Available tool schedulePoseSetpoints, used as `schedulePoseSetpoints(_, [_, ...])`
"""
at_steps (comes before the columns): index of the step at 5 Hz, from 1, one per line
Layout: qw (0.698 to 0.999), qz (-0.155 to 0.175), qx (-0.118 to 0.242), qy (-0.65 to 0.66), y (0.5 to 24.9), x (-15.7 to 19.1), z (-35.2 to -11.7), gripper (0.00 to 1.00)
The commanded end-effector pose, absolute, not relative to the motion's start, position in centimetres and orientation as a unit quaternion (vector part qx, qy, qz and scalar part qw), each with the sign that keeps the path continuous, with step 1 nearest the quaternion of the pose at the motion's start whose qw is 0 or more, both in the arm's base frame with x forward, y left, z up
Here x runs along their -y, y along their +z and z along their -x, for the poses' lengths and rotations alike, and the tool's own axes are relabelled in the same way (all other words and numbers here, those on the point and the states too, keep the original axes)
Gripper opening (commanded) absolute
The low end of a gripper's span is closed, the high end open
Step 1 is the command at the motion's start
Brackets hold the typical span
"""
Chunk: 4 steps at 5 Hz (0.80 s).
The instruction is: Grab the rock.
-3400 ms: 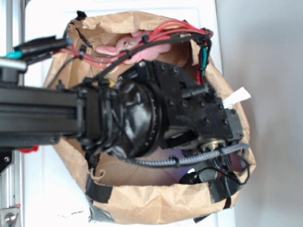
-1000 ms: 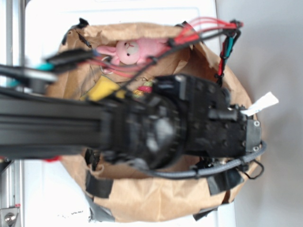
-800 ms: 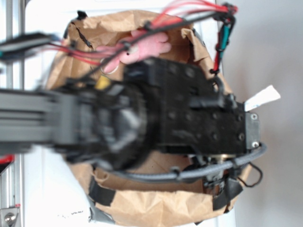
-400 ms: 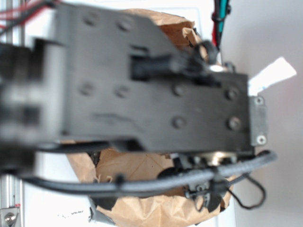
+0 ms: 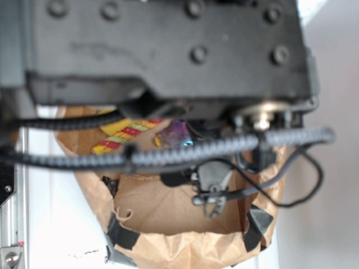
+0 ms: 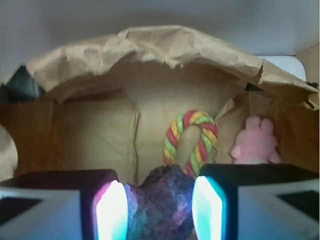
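Wrist view: claw (image 6: 159, 207) closed on rock (image 6: 161, 204), lump pinched between both lit pads. Against earlier frames, arm now much nearer exterior camera, so rock looks lifted clear of paper bag (image 6: 100, 135) floor; grasp likely done. Rock rough, bumpy, dark. Bag crinkled; rope ring (image 6: 191, 141) twisted; pink plush (image 6: 255, 142) soft, at bag's right wall.

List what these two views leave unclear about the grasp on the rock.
- Exterior: the blurred arm body hides the gripper and part of the paper bag.
- Wrist: the rock sits between the fingers, but its underside is cut off by the bottom edge.
- Wrist: the pink plush toy is partly hidden behind the right finger housing.
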<state>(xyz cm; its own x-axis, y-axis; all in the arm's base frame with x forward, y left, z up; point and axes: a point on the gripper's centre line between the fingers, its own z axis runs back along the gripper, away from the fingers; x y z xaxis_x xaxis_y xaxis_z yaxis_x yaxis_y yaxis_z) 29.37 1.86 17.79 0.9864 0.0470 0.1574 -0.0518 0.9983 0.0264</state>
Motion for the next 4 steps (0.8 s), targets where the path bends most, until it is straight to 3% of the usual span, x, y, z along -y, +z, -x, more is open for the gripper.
schedulePoseSetpoints(1, [0.989, -0.020, 0.146, -0.003, 22.2, -1.6, -28.7, 0.00])
schedulePoseSetpoints(2, [0.986, -0.009, 0.169, -0.003, 22.6, -1.4, -28.4, 0.00])
schedulePoseSetpoints(4, [0.986, -0.017, 0.165, -0.008, 21.1, -0.7, -28.5, 0.00])
